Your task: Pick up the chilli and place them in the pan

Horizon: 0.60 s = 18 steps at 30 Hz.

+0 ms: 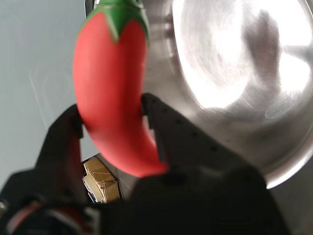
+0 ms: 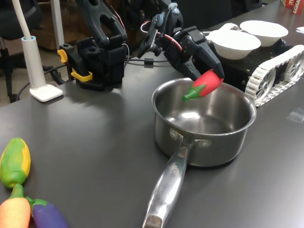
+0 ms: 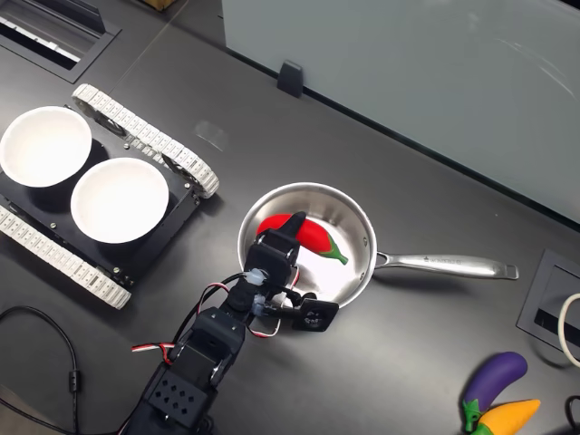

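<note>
A: Starting big. The worktop (image 2: 95, 137) is lying dark, matte and flat. On it the pan (image 2: 237, 137) is sitting upright: deep, round, polished steel with a brushed floor that is throwing glare, and one long riveted handle reaching toward the first exterior view's lower edge.

B: And the arm?

A: Black, hard printed plastic, red and white wires looping along it. Its pincer (image 2: 212, 76) is clamping on the chilli (image 2: 205, 84), a jaw pressing each flank of the curved body, as the wrist view is showing.

B: Where is the chilli sitting, exactly?

A: In the air over the pan's mouth, around the middle, green stem cap pointing down and toward the handle. It is not touching the steel. Glossy red skin, smooth, tapering.

B: So, releasing?

A: I am judging yes. Better to be easing a little lower first; a slick curved toy dropping could be bouncing or skidding on that hard floor. Then parting the jaws slowly, keeping them clear of the wall.
</note>
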{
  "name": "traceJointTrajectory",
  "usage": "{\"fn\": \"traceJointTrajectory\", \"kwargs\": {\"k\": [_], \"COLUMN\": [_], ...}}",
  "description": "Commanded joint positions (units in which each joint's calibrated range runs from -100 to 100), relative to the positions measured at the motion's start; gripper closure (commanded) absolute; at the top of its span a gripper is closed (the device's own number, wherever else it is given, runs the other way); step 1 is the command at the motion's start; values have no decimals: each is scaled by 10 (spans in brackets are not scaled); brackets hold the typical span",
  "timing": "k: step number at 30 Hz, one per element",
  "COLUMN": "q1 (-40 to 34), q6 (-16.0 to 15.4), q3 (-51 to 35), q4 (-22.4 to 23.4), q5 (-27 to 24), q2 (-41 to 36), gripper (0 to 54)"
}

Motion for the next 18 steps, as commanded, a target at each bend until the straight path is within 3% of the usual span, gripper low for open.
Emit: {"fn": "traceJointTrajectory", "kwargs": {"k": [1,11,18], "q1": [-5,-23,-20], "q6": [7,7,7], "q3": [-41,-27,-28], "q4": [5,38,42], "q5": [13,14,13], "q2": [-41,-72,-103], "gripper": [300,217,190]}}
